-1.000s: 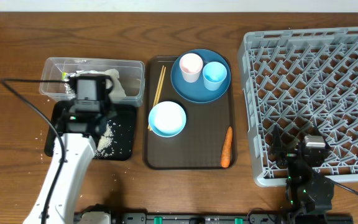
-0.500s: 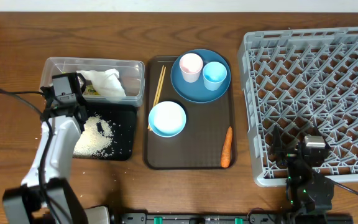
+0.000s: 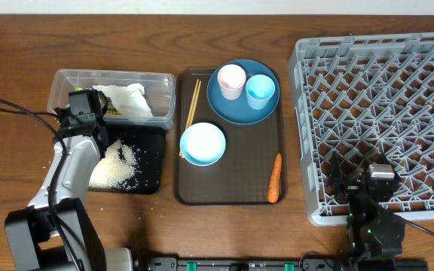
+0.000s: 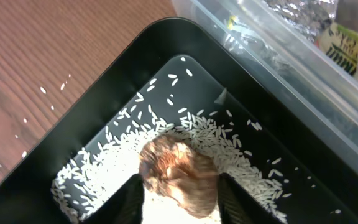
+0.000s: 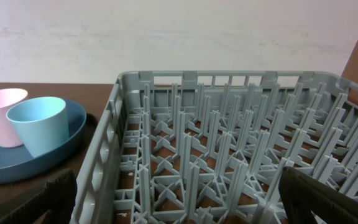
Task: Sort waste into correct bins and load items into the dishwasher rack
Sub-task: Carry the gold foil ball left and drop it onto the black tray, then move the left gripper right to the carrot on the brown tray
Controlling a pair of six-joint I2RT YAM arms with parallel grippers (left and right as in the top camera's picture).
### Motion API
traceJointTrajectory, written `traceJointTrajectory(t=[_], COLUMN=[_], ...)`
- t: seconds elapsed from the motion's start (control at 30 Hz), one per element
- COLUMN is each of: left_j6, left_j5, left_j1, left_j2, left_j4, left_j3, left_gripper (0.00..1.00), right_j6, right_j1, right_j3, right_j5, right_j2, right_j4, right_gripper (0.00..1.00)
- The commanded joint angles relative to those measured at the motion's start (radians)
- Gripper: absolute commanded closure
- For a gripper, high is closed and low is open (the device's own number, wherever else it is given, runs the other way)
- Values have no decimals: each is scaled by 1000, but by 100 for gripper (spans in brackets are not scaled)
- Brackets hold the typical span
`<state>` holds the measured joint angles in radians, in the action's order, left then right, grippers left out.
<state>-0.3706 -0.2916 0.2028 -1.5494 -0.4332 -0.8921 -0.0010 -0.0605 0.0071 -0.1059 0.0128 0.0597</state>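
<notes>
My left gripper [image 4: 180,205] hovers low over the black tray [image 4: 104,62], open, with the small brown lump [image 4: 179,177] between its fingers above the white rice [image 4: 123,168]. A gap shows beside the lump. The clear tub [image 3: 111,75] behind holds crumpled tissue [image 3: 130,102], foil [image 4: 297,9] and the yellow-green packet [image 4: 344,43]. The orange carrot [image 3: 275,178], chopsticks [image 3: 193,105] and light blue bowl [image 3: 203,144] lie on the brown serving tray [image 3: 232,192]. A pink cup [image 3: 231,79] and blue cup [image 3: 260,90] stand on the dark-blue plate [image 3: 239,111]. My right gripper [image 5: 179,205] is open over the grey rack [image 3: 383,90].
Stray rice grains lie on the wood left of the black tray. A black cable loops over the table by the left arm. The rack fills the right side, its front edge under the right arm.
The left arm swung left from the tub's edge and settled over the black tray. Its jaws have parted around the brown lump. The right arm has not moved.
</notes>
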Motion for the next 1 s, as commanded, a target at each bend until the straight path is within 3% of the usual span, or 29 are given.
traceJointTrajectory(t=[0.0,0.17,0.27,0.37,0.6,0.7,0.97], left_j6=[-8,-5,-5,28,178,264,363], left_j5=[-9,16,203,406,713,780,781], left_j1=[5,1,-7,-31,-182,-279,-591], left_j2=[5,96,205,316,452,450,344], left_j4=[2,-27,-33,-29,-24,-19,48], left_j3=[3,-23,-30,-30,-30,-29,-29], left_gripper=[55,38,30,30,31,31,30], right_j6=[4,4,4,4,4,4,4], right_j1=[7,7,7,7,7,7,7], right_j3=[-2,-2,-2,-2,-2,-2,-2], right_j5=[-10,-10,-10,-10,-10,-10,-10], right_j2=[-1,-1,-1,-1,-1,-1,-1], right_j4=[3,3,3,3,3,3,3], right_gripper=[1,1,1,1,1,1,1])
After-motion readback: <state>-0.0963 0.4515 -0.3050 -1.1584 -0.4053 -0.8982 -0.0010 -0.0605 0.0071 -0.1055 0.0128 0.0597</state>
